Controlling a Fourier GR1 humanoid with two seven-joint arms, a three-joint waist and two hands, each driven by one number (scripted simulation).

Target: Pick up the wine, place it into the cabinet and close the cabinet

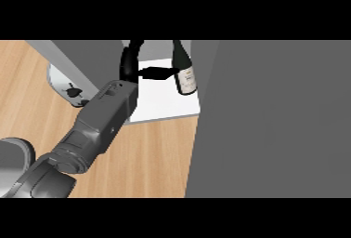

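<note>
A dark wine bottle [184, 69] with a pale label stands on the white floor [165, 102] of the open cabinet, at the top centre of the head view. My left hand [129, 59] is just left of it at the end of the grey forearm [103, 121]. The thumb [159, 72] points right and its tip touches the bottle's label. The fingers [127, 51] arch upward, with a gap between them and the bottle, so the hand is open. My right hand does not show.
The cabinet's grey door [274, 116] stands open and fills the right side. A grey side panel [75, 51] lies at the upper left. A pale round object [63, 80] with dark marks sits on the wooden counter [158, 158], partly behind my forearm.
</note>
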